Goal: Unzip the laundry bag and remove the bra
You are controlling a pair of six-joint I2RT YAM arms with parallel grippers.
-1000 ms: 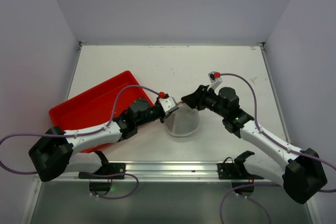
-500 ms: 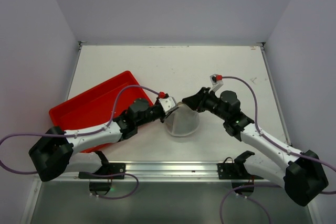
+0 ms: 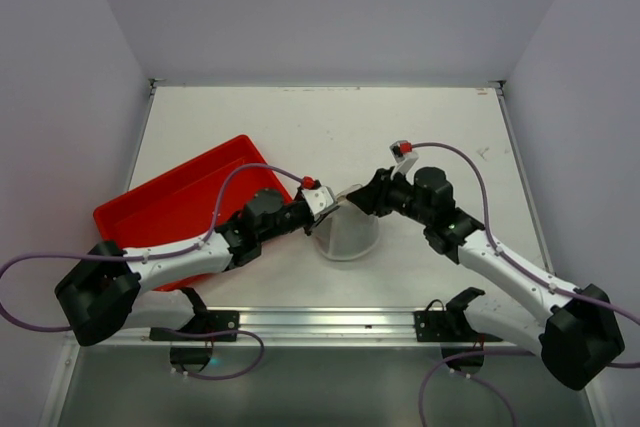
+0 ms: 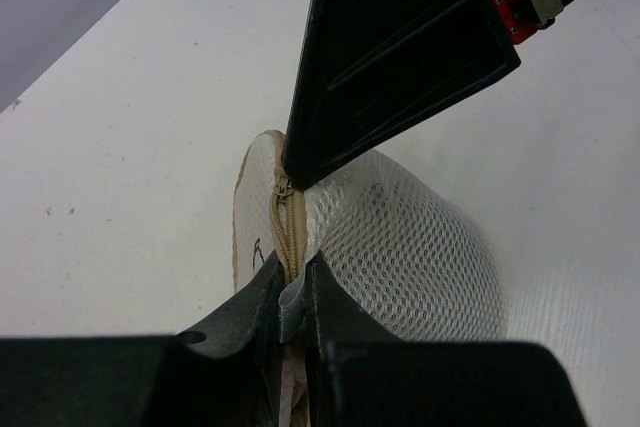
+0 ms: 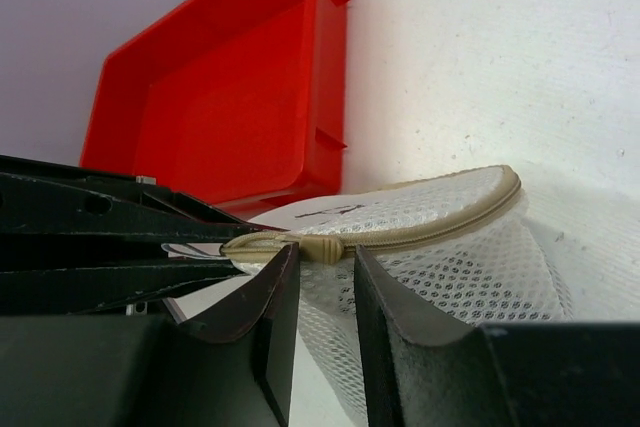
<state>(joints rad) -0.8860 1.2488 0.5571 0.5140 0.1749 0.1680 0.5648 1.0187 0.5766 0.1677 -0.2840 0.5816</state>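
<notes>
on the white table (image 3: 330,127), right of the red tray (image 3: 170,207), we note the laundry bag (image 3: 350,235), left gripper (image 4: 295,282) pinching its rim, right gripper (image 5: 325,262) narrowly parted astride the zipper (image 5: 420,232), grip unclear.

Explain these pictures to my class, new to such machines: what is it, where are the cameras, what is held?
Two robot arms, each ending in a two-finger claw, work at a white table. The wide picture comes from a camera above; the close-ups from cameras on the wrists. On the table lie a red tray and a white mesh bag. The left claw pinches the bag's rim by the zipper. The right claw straddles the zipper; whether it grips is unclear.
</notes>
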